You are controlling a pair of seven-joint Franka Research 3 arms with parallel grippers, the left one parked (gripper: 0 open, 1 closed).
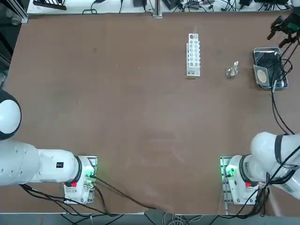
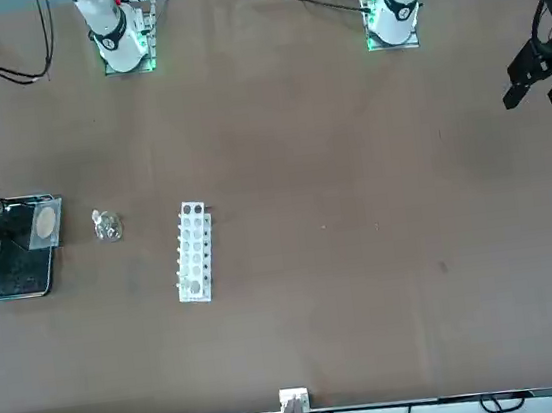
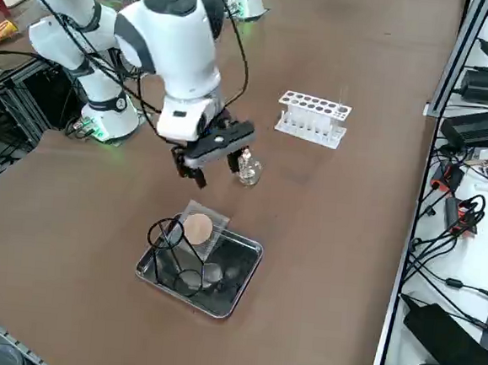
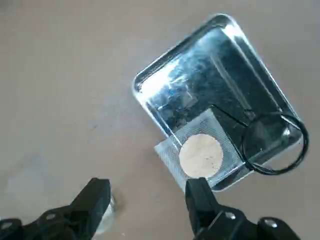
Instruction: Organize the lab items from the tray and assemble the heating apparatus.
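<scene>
Right gripper (image 4: 145, 205) is held wide open and empty above the tray (image 4: 150, 82); the overhanging mesh (image 4: 200, 155) could be knocked off.

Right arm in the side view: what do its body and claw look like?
The right arm has a glossy white shell of rounded, bulbous segments, with black cables looping along it. Its base glows green. At the wrist a white block carries the claw, black, with two stubby black fingers.
</scene>
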